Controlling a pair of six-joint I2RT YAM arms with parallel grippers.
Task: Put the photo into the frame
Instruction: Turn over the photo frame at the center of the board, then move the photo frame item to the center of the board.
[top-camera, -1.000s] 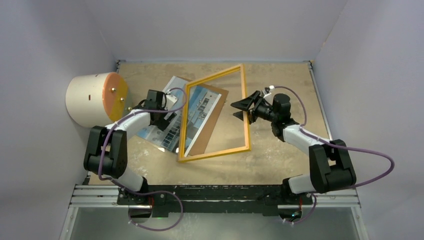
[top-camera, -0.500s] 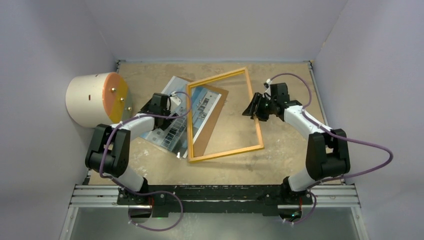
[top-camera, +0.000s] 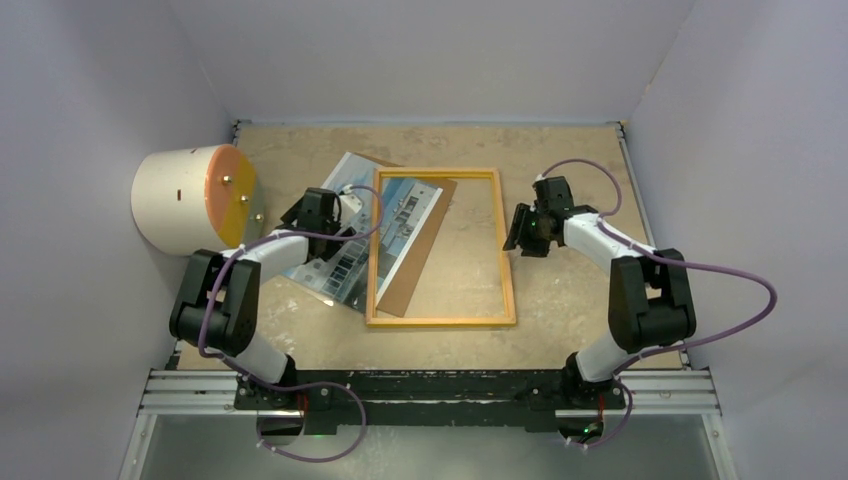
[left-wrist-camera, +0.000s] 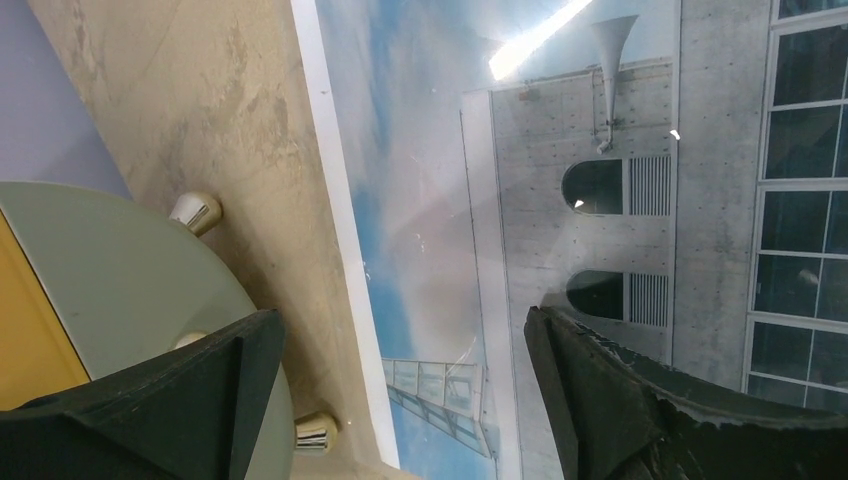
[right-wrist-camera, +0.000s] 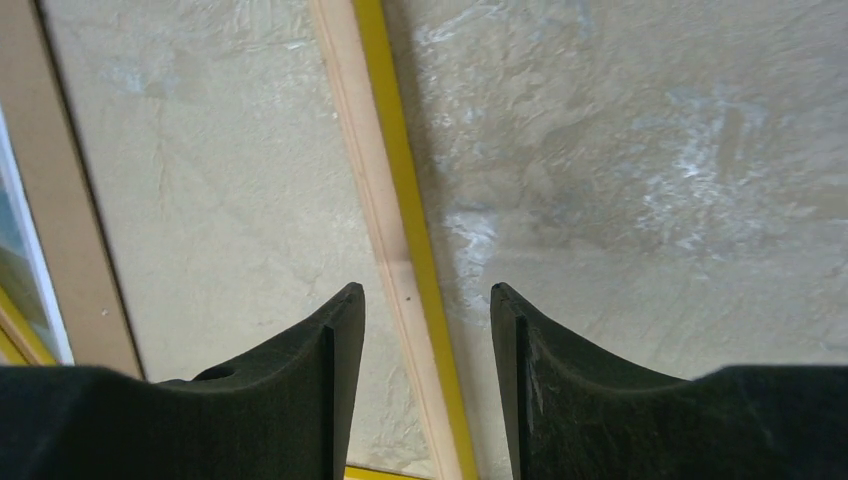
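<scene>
— Well, what do we have inside the frame (top-camera: 440, 321)?

— It lies flat on the worktop (top-camera: 560, 160). Within its opening we see a slice of the photo (top-camera: 335, 268), a strip of the brown backing board (top-camera: 405, 285) and, on the right, bare worktop. The photo is not seated in it. It lies askew on the board, and the frame's left rail crosses over both, so much of the photo sticks out to the left.

— What do the wrist cameras give us that the overhead one does not?

— The right wrist view shows the right gripper (right-wrist-camera: 425, 295) straddling the frame's right rail. The rail is light wood on top with a yellow edge beside it. We see a gap on either side of it, so we call that gripper released, grasping nothing. The left wrist view shows the left gripper (left-wrist-camera: 400, 320) spread wide above the photo, also grasping nothing. One finger hangs over the pictured building, the other toward a rounded plate with metal studs.

— Anything else around, or in the way?

— A white drum (top-camera: 185, 200) with an orange face stands at the left edge of the worktop, near the photo. From overhead, the left arm (top-camera: 265, 245) hides part of the photo.
</scene>
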